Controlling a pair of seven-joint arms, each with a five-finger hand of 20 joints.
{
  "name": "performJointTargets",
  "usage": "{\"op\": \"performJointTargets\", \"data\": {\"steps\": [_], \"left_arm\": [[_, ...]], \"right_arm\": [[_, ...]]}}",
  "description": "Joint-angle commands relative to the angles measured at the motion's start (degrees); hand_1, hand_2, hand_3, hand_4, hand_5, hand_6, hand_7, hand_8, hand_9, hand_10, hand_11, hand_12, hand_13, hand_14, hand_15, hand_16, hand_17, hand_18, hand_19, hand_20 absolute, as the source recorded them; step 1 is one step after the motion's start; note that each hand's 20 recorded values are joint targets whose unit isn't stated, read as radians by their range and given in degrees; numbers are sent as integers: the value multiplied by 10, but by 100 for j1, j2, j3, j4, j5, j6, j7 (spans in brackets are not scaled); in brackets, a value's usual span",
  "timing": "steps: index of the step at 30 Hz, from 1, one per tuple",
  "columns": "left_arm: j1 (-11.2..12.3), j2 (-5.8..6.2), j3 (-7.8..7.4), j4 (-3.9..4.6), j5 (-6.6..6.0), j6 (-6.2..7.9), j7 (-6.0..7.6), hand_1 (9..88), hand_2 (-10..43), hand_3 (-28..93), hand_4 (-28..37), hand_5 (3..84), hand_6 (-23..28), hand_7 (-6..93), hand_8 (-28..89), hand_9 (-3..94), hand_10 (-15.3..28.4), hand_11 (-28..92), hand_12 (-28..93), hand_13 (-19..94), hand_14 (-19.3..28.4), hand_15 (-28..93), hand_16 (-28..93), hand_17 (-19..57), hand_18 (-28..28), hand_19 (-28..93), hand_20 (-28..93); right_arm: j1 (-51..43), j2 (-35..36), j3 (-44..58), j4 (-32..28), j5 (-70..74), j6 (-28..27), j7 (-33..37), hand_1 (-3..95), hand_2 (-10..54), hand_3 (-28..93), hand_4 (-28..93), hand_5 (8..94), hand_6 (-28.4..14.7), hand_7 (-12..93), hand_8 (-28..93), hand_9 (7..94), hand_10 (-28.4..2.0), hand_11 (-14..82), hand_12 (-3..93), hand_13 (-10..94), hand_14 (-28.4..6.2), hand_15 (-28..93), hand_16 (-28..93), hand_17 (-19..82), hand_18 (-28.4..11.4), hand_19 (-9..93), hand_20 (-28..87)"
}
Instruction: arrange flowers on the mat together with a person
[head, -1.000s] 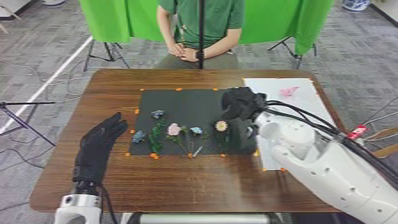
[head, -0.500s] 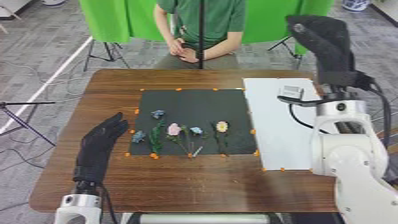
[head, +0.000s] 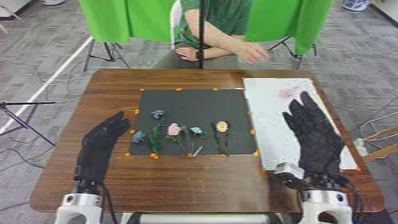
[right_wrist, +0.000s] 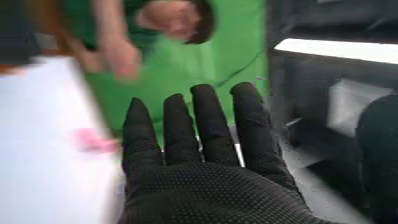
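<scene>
From where I stand, the one flower still off the arrangement is the pink flower (head: 287, 93), lying on the white sheet (head: 269, 112) in the upper right of the frame. Near the middle of the picture, the dark mat (head: 191, 105) already bears most of the work: a blue flower (head: 158, 114) near its left side, another blue bloom (head: 139, 136) below that, leafy green stems (head: 155, 141), a pale pink flower (head: 174, 130), a light blue flower (head: 196, 130) beside it, and a cream flower (head: 221, 126) farther right. I'd judge the job well along, with the pink one left to place. The person's outstretched hand (head: 251, 51) is at the upper middle, beyond the table's far edge (head: 200, 72), probably meant for that flower; it touches nothing on the table. At the lower right, over the white sheet, the robot's right hand (head: 318, 142) is released, fingers straight, grasping nothing. Over at the lower left, the left hand (head: 96, 150) is likewise unclenched and holds nothing, apart from the mat.
</scene>
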Motion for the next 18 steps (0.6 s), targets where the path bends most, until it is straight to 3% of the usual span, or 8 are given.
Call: {"op": "performJointTargets", "data": {"steps": [1,6,12,16,18], "left_arm": [[38,-75,-30,46,69,-160,-82,243,-43,683,-196,455,22,116,-58,435,125,123,140,331,155,95,14,44,124,26,166],[33,-79,-6,44,69,-124,-33,243,-43,682,-196,454,22,115,-59,435,123,122,142,332,155,91,19,47,117,21,162],[14,-65,-28,49,97,-143,-70,242,-43,683,-196,454,22,116,-58,434,123,123,143,332,154,92,21,44,127,29,164],[-35,-38,33,94,102,-45,145,241,-43,683,-197,452,21,118,-59,432,123,122,143,329,157,92,28,38,134,36,161],[-73,12,50,119,70,32,177,241,-44,683,-197,453,21,118,-60,433,123,122,144,331,156,92,30,41,129,35,161]], "right_arm": [[-8,-157,22,116,531,33,-38,44,37,814,-208,359,-11,90,-100,373,-127,33,80,251,-94,60,103,140,-108,48,259],[-49,-160,125,85,546,148,-97,46,36,818,-207,375,-16,92,-101,380,-131,35,81,254,-91,65,100,144,-105,46,259],[-7,-154,108,112,499,111,-152,47,37,819,-208,389,-19,95,-101,386,-132,36,82,259,-92,70,96,146,-105,46,261],[153,-76,90,187,481,2,-93,49,38,817,-210,407,-19,100,-103,398,-134,39,82,262,-90,72,93,148,-104,42,259],[213,-37,88,232,423,-104,-94,48,42,814,-211,411,-20,99,-104,403,-134,40,82,263,-89,74,91,149,-103,40,259]]}}
